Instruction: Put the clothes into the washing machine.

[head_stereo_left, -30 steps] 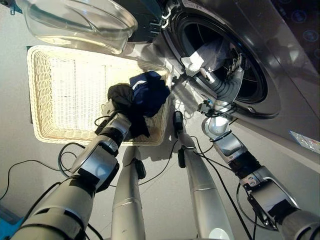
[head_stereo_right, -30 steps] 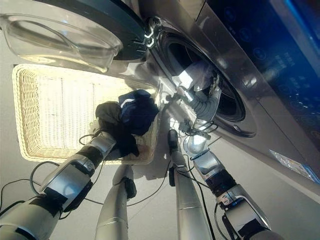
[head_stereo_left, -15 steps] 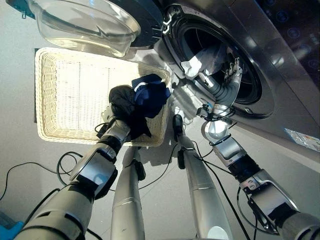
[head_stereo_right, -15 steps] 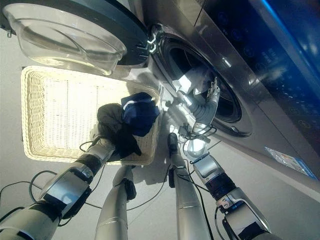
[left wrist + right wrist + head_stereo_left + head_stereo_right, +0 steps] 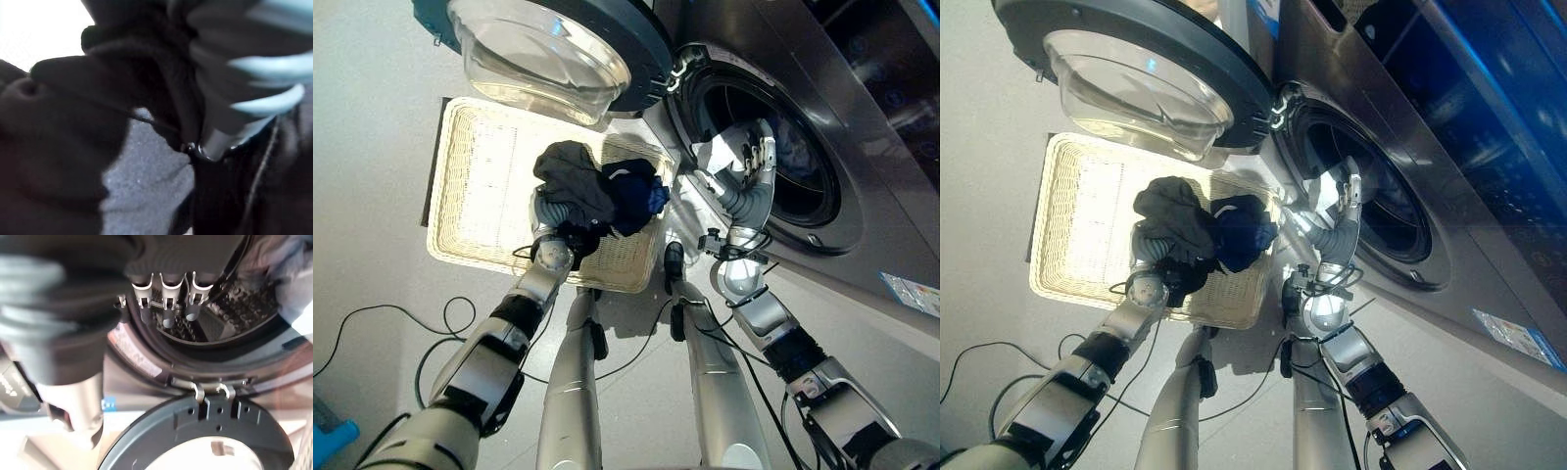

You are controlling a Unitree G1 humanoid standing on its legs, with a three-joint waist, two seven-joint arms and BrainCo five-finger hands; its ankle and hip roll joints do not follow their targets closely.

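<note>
Left hand (image 5: 555, 257): low over the near right part of the wicker basket (image 5: 470, 220); fingers buried in dark cloth, so I cannot tell whether they are curled or straight.
Dark grey garment (image 5: 576, 179): bunched on top of the left hand, over the basket's right half.
Navy garment (image 5: 633, 195): touching the grey one on its right, hanging beside the basket's right rim.
Change at the left hand: the bundle sits higher above the wrist than a second ago, with the grey piece still beside the navy one.
Right hand (image 5: 1348, 196): raised in the mouth of the washing machine (image 5: 1400, 166), fingers straight and apart, holding nothing.
Change at the right hand: a second ago it was deeper in the opening beside the pale cloth; now it is at the rim.
Pale cloth (image 5: 717, 155): inside the drum, just beside the right hand.
Drum (image 5: 205, 320): perforated metal past the fingertips (image 5: 167, 323) in the right wrist view.
Door (image 5: 553, 49): swung open, its clear bowl above the basket's far edge.
Writing: sticker on the machine front, too small to tell.
</note>
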